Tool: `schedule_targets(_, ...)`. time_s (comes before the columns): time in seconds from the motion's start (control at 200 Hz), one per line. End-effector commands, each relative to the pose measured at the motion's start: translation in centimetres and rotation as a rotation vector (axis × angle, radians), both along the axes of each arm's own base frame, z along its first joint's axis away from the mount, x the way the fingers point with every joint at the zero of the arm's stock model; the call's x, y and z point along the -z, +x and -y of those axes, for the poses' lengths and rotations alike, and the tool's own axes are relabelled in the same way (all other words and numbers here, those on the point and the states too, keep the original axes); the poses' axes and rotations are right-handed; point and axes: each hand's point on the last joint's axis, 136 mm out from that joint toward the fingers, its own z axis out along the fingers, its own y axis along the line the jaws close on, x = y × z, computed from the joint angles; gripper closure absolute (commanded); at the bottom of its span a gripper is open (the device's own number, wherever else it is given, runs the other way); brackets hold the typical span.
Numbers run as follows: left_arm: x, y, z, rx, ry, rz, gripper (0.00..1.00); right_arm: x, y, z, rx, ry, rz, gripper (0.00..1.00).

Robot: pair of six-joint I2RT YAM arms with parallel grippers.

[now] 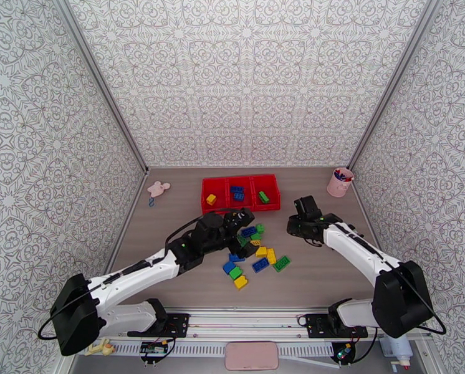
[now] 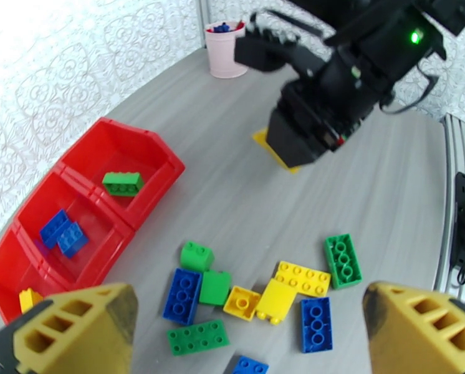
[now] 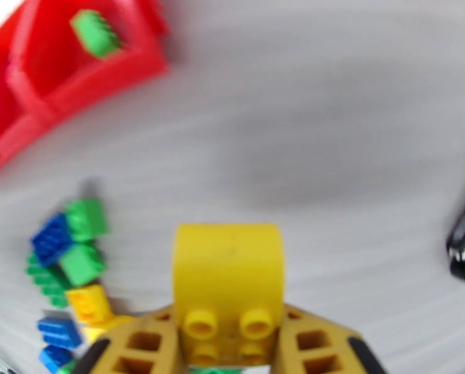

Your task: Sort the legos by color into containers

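pinching a yellow brick in the right end effector, over bare table near the green end of the red tray. left end effector spread wide above the loose brick pile.

The legos are hard moulded plastic, smooth and glossy, with small highlights on their studs. The red tray is shiny plastic too, its walls catching the light. The tabletop looks like grey wood-grain laminate, matt and finely streaked. The pink cup is smooth with a dull sheen. The left gripper has fingers of matt yellow plastic with open cells and black edging, and the right gripper looks the same. The yellow brick is smooth and softly shiny. The arms' white shells are glossy plastic, their joints matt black. The walls look like matt printed sheet, the corner posts like pale brushed metal.
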Motion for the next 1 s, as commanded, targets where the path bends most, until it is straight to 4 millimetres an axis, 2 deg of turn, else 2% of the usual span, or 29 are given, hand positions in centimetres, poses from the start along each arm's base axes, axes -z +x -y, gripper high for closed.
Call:
schedule_targets(0.0,0.4,0.1,-1.6,-0.077,0.011,-0.015,0.00,-2.2,2.2,-2.6,-0.092,-0.027,0.090,0.74)
schedule_targets(0.32,0.4,0.2,-5.0,-0.199,0.005,-0.022,0.00,-4.3,5.5,-11.1,-0.275,-0.002,0.176,0.74)
schedule_targets(0.515,0.7,0.2,-6.1,-0.247,-0.002,-0.040,0.00,-5.5,7.9,-15.7,-0.373,0.016,0.230,0.74)
schedule_targets(0.695,0.7,0.7,-7.4,-0.310,-0.019,-0.048,0.01,-6.5,10.6,-18.6,-0.403,0.038,0.266,0.75)
schedule_targets(0.995,0.6,1.3,-9.3,-0.381,-0.047,-0.060,0.00,-8.0,13.9,-23.7,-0.468,0.144,0.351,0.75)
